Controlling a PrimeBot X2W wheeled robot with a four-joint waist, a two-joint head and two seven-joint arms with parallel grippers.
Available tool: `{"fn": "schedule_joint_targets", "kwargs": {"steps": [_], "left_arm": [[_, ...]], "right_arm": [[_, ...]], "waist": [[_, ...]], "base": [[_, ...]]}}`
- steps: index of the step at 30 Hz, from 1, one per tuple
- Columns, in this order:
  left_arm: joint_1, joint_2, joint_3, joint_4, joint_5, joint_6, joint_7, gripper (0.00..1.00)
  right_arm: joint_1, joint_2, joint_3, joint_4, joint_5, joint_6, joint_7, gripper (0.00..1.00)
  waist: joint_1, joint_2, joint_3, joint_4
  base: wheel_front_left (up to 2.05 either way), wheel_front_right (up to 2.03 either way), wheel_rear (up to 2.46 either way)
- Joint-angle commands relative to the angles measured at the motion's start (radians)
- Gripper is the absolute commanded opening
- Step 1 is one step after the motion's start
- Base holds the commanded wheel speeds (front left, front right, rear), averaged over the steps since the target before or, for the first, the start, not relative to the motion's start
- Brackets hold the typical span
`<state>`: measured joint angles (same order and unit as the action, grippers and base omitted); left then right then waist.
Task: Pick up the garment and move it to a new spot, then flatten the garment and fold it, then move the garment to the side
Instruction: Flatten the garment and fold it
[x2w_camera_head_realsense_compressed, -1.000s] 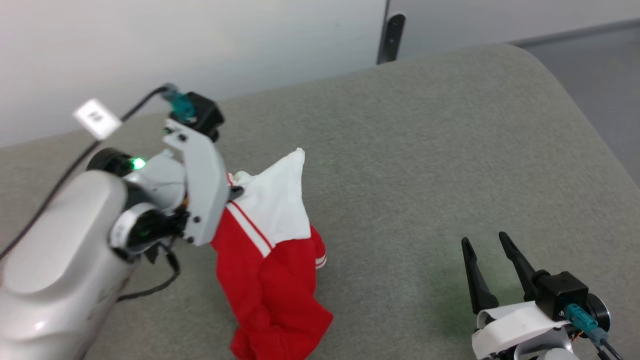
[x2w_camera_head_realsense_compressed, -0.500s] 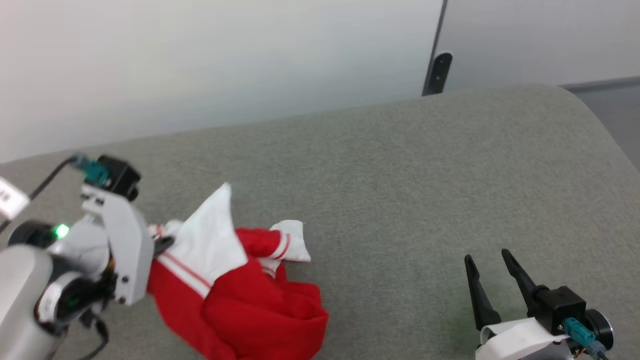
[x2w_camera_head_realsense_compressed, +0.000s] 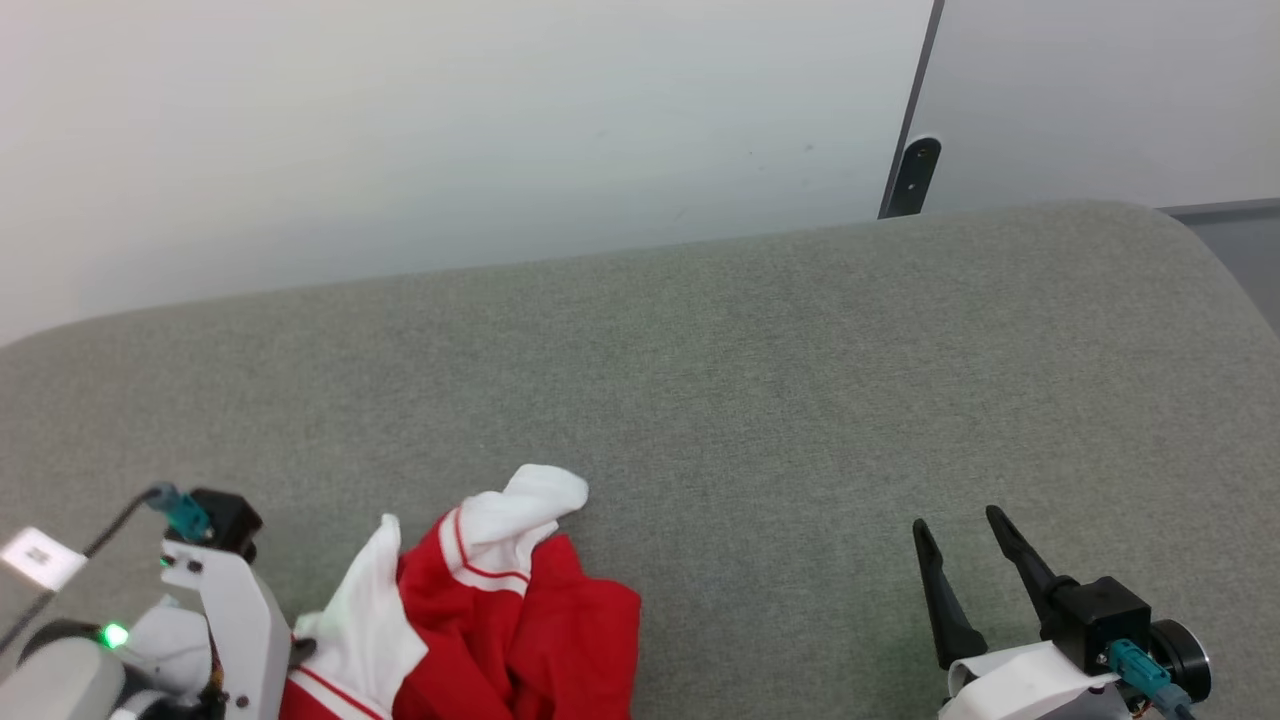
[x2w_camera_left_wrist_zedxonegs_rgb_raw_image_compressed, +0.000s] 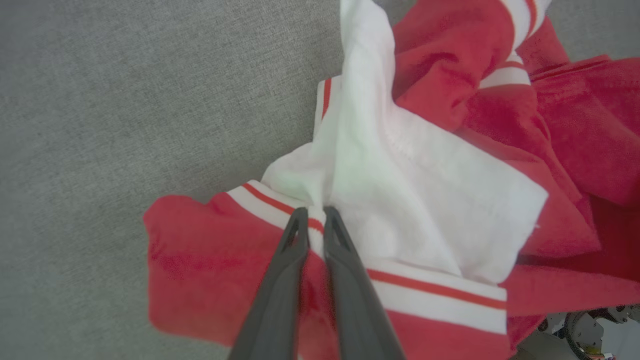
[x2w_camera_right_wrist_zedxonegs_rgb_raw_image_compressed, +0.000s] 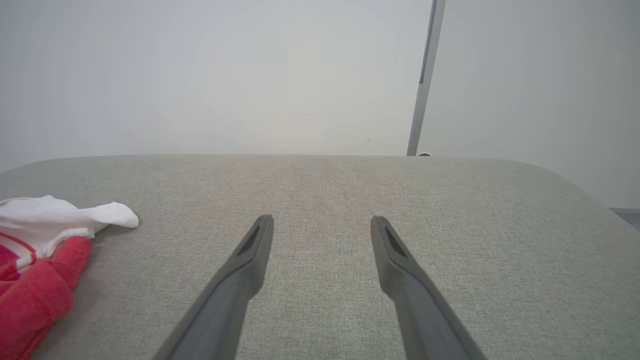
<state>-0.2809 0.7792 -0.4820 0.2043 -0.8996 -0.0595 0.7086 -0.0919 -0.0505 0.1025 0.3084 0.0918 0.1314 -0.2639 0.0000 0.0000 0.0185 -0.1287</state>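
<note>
The red shirt (x2w_camera_head_realsense_compressed: 560, 640) is lying crumpled in a heap at the near left edge of the grey cushion (x2w_camera_head_realsense_compressed: 800, 400). Its white sleeves, trimmed with red-and-white stripes, are sticking out of the bunched red body, one reaching toward the cushion's middle.

No text can be read anywhere. A small white tag (x2w_camera_head_realsense_compressed: 38, 557) on the dark cable (x2w_camera_head_realsense_compressed: 122, 514) at the lower left bears faint marks, too blurred to make out as letters or numbers.
</note>
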Motion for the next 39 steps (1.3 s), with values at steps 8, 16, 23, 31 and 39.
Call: {"fn": "schedule_joint_targets", "kwargs": {"steps": [8,16,23,31,39], "left_arm": [[-0.025,-0.020,-0.014,0.091,0.018,-0.019,-0.034,0.25],[-0.041,0.013,0.008,0.084,0.004,0.008,-0.005,0.49],[-0.015,0.033,0.061,0.003,-0.004,0.063,-0.065,1.00],[0.088,0.007,0.173,-0.113,-0.019,0.110,-0.298,1.00],[0.206,-0.033,0.231,-0.169,0.019,0.126,-0.531,1.00]], "right_arm": [[-0.004,0.001,0.015,0.008,-0.008,-0.001,-0.001,1.00],[0.020,0.001,0.006,0.016,-0.010,-0.001,-0.001,1.00],[0.020,0.001,0.015,0.014,0.000,-0.001,-0.001,1.00],[0.033,0.001,0.015,0.001,0.000,-0.001,-0.001,1.00],[0.048,0.001,0.032,-0.003,0.028,-0.001,-0.001,1.00]], "waist": [[0.0000,0.0000,-0.016,-0.015],[0.0000,0.0000,-0.039,-0.014],[0.0000,0.0000,-0.060,-0.011],[0.0000,0.0000,-0.084,-0.007],[0.0000,0.0000,-0.107,0.021]], "base": [[0.00,0.00,0.00],[0.00,0.00,0.00],[0.00,0.00,0.00],[0.00,0.00,0.00],[0.00,0.00,0.00]]}}
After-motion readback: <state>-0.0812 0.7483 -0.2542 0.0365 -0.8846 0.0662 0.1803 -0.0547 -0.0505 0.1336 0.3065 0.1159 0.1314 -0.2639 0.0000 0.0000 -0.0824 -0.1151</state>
